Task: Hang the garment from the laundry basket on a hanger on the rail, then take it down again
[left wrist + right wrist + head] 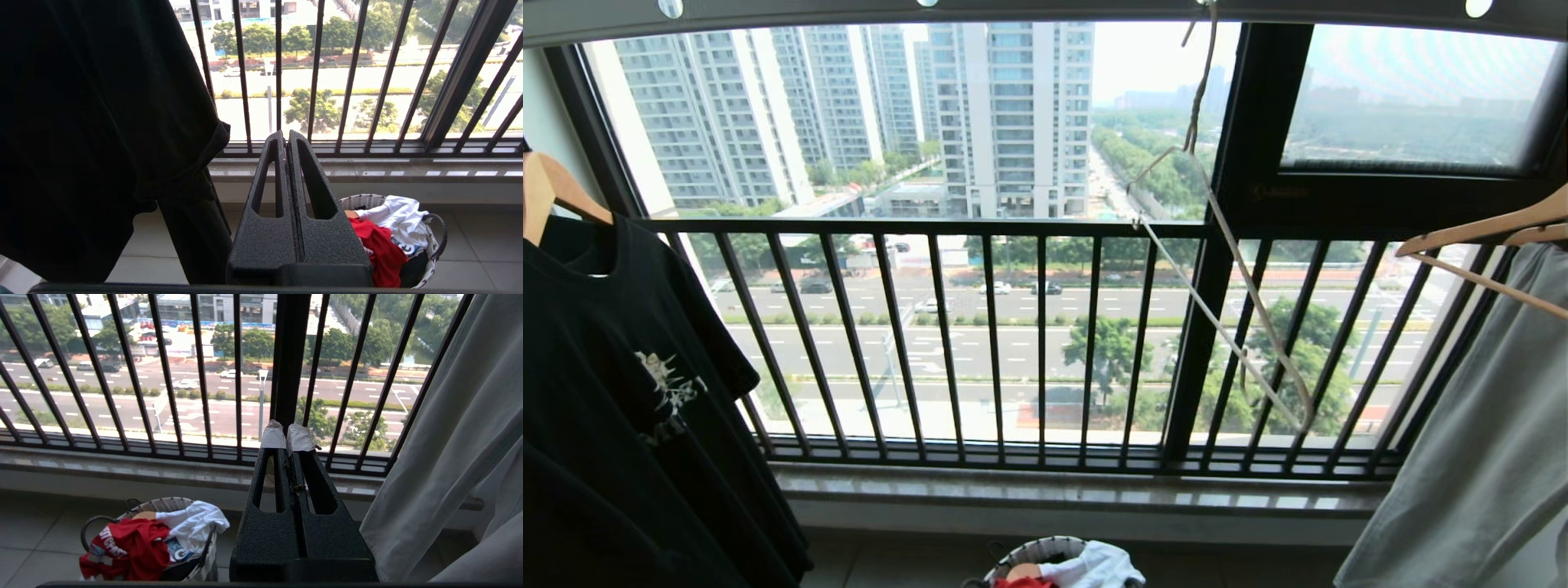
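Down on the tiled floor, below the window sill, the basket [206,555] holds the red garment [130,549], crumpled, with white letters on its fold. A white garment [188,524] lies beside it in the same basket, touching it. The basket is round, with woven openwork sides and dark loop handles. Above, the thin pale hanger [1225,269] hangs tilted from the grey rail [1045,10], empty, before the black railing [947,327]. A black T-shirt [629,392] hangs left, a grey cloth [1478,457] right. The left hand [286,136] and right hand [287,435] have fingers together, holding nothing.
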Robot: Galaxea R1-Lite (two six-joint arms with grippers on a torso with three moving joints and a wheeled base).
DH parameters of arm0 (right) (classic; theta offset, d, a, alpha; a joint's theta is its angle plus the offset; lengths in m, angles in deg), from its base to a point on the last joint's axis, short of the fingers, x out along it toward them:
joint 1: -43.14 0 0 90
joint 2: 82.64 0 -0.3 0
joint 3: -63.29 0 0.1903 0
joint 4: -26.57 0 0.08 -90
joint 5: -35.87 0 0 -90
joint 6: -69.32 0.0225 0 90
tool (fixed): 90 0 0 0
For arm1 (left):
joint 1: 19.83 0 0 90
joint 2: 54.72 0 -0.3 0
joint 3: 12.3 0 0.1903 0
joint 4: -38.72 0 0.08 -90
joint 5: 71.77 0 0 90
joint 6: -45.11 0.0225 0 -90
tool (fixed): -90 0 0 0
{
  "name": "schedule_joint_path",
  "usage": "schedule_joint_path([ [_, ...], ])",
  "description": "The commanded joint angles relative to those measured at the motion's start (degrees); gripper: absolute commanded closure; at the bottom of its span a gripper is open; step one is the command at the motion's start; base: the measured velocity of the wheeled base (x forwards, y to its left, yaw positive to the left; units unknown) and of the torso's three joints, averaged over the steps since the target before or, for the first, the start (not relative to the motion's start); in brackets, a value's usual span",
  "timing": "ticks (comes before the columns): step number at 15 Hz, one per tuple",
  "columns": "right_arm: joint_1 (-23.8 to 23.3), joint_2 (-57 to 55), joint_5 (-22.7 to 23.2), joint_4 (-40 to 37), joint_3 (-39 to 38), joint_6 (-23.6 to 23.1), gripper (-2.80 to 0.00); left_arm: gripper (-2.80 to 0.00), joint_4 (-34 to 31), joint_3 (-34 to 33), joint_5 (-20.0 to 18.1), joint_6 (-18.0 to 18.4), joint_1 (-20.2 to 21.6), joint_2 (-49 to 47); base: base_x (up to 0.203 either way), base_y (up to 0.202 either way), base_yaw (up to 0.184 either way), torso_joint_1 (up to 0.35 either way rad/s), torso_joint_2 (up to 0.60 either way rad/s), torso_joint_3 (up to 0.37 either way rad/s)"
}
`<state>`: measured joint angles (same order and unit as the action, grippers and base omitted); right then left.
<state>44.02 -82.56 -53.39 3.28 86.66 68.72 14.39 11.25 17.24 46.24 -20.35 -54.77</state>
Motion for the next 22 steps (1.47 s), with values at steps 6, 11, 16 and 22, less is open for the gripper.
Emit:
schedule_joint_path([
  [6, 0.00, -0.07, 0.05, 0.01, 0.00, -0.02, 0.00, 0.00, 0.00, -0.01, -0.02, 0.02, 0.00, -0.04, 0.000, 0.000, 0.000, 0.000, 0.00, 0.000],
  [11, 0.00, -0.07, 0.05, 0.01, 0.00, -0.02, 0.00, 0.00, 0.00, -0.01, -0.06, 0.02, 0.00, -0.04, 0.000, 0.000, 0.000, 0.000, 0.00, 0.000],
  [16, 0.00, -0.07, -0.04, 0.01, 0.00, 0.16, 0.00, 0.00, 0.00, -0.01, -0.06, 0.02, 0.00, -0.04, 0.000, 0.000, 0.000, 0.000, 0.00, 0.000],
  [22, 0.00, -0.07, -0.13, 0.01, 0.00, 0.25, 0.00, 0.00, 0.00, -0.01, -0.01, 0.02, 0.00, -0.04, 0.000, 0.000, 0.000, 0.000, 0.00, 0.000],
])
